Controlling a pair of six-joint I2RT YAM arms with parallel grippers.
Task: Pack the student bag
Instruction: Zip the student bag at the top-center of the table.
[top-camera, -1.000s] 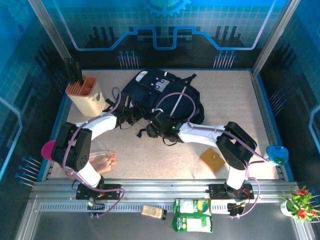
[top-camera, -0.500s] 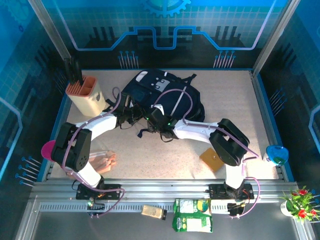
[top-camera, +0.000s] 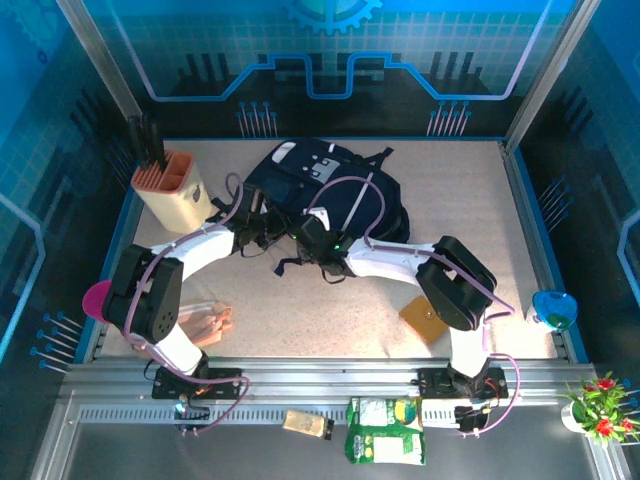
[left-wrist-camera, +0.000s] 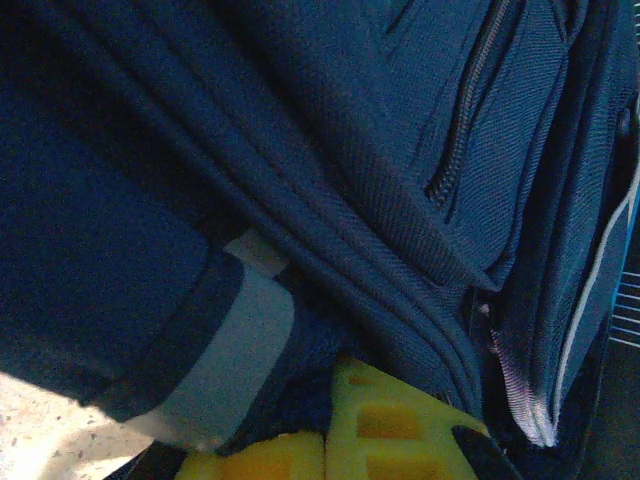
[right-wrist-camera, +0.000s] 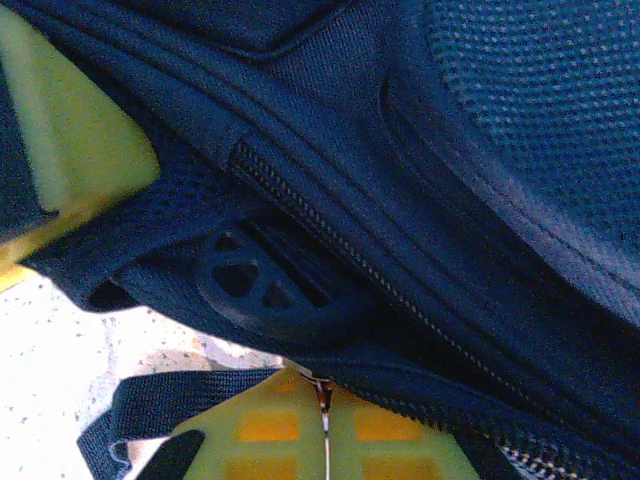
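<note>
1. The student bag (top-camera: 335, 180) is laid flat at the far middle of the table (top-camera: 480, 200); its long axis is judged to run diagonally, from far left to near right
2. Both pincers are set at its near-left edge, with the bag lying just beyond them. The left gripper (top-camera: 262, 234) is placed just beside the right gripper (top-camera: 308, 242), so neither arm is clearly nearer
3. The left gripper's jaws are closed, and a fold of bag fabric is seen caught at its yellow fingertips
4. The right gripper's jaws are closed too; a thin metal zip pull (right-wrist-camera: 322, 405) is seen between its fingertips and is judged to be pinched
5. The zip track (right-wrist-camera: 330, 240) runs slantwise away from that pull, so a draw along it is expected. A loose black strap (right-wrist-camera: 150, 400) just beside the pull could snag
6. The knife block (top-camera: 168, 190) stands close by the bag's left end, and a brown square pad (top-camera: 424, 318) is kept well apart from the bag
</note>
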